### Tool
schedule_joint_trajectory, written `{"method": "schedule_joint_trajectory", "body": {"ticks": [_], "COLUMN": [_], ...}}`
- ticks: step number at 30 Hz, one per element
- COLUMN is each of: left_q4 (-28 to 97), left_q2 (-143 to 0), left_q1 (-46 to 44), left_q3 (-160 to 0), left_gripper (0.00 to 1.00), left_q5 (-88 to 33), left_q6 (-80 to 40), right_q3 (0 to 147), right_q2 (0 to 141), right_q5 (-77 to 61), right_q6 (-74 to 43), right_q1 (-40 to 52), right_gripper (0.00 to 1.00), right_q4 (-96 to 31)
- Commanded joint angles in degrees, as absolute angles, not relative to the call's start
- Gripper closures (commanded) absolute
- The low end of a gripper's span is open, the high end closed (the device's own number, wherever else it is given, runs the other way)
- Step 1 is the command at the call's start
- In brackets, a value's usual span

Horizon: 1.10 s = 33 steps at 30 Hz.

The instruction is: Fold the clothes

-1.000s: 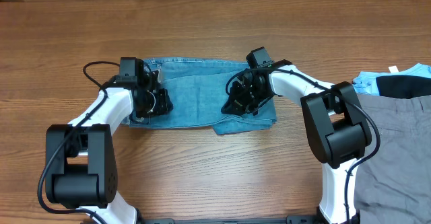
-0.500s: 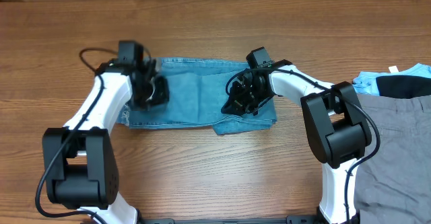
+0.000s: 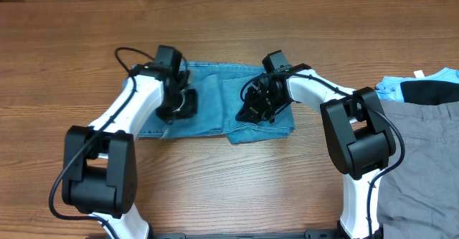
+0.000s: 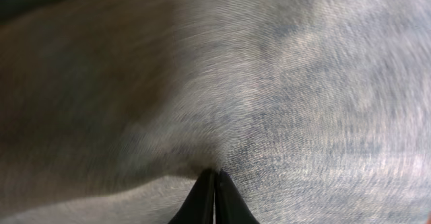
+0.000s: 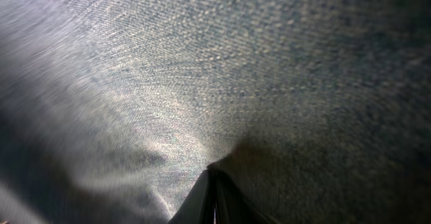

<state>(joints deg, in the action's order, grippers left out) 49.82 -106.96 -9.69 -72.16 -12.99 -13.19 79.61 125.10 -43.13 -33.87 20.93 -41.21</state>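
Note:
The clothes, a pair of light blue denim jeans (image 3: 215,104), lie folded in a short band across the middle of the table. My left gripper (image 3: 176,107) is over their left part, shut on a pinch of denim (image 4: 303,83) that puckers at the closed tips (image 4: 215,178). Over the right part, my right gripper (image 3: 253,111) is also shut, and the cloth (image 5: 269,62) gathers into a crease at its tips (image 5: 214,174). Denim fills both wrist views, blurred at the left. A folded corner sticks out at the jeans' lower right edge.
Plain grey trousers (image 3: 423,149) lie at the table's right edge, with a black garment (image 3: 430,92) and a pale-blue one (image 3: 391,87) behind them. Brown wooden tabletop (image 3: 229,31) surrounds the jeans. A cardboard-coloured wall runs along the back.
My left gripper closed on the jeans' left end and rose a little, moving slightly right. The right arm has stayed still.

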Motion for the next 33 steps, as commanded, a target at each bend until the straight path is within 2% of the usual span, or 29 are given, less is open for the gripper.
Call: {"method": "schedule_joint_trajectory", "body": {"ticks": [1, 5, 7, 10, 13, 15, 17, 19, 20, 33], "left_q4": [54.0, 59.7, 61.0, 61.9, 61.3, 60.8, 60.9, 60.8, 60.8, 58.2], "left_q2": [-106.1, -103.6, -102.1, -99.7, -97.8, -97.3, -97.7, -98.5, -99.0, -113.8], "left_q1": [-5.4, 0.9, 3.6, 6.0, 5.6, 4.3, 2.9, 2.3, 2.2, 2.3], "left_q3": [-73.3, -75.5, -77.3, -80.5, -82.3, -82.3, -82.1, -81.9, -81.7, -80.8], "left_gripper": [0.96, 0.84, 0.75, 0.65, 0.57, 0.45, 0.26, 0.13, 0.1, 0.17], "left_q5": [-2.1, 1.9, 1.3, -3.2, -13.4, -17.3, -16.3, -14.3, -13.5, -8.7], "left_q6": [-13.1, -13.0, -12.8, -10.7, -7.2, -5.1, -4.9, -5.4, -5.4, -5.1], "right_q3": [77.2, 77.2, 77.2, 77.2, 77.2, 77.2, 77.2, 77.2, 77.2, 77.2], "right_q2": [128.8, 128.8, 128.8, 128.8, 128.8, 128.8, 128.8, 128.8, 128.8, 128.8], "right_q5": [-37.6, -37.5, -37.5, -37.5, -37.5, -37.5, -37.5, -37.5, -37.5, -37.6], "right_q6": [-36.0, -36.0, -36.0, -36.0, -36.0, -36.0, -36.0, -36.0, -36.0, -36.0], "right_q1": [19.9, 19.9, 19.9, 19.9, 19.9, 19.9, 19.9, 19.9, 19.9, 19.9], "right_gripper": [0.95, 0.95, 0.95, 0.95, 0.95, 0.95, 0.95, 0.95, 0.95, 0.95], "right_q4": [-42.3, -42.3, -42.3, -42.2, -42.1, -42.1, -42.1, -42.1, -42.1, -42.4]}}
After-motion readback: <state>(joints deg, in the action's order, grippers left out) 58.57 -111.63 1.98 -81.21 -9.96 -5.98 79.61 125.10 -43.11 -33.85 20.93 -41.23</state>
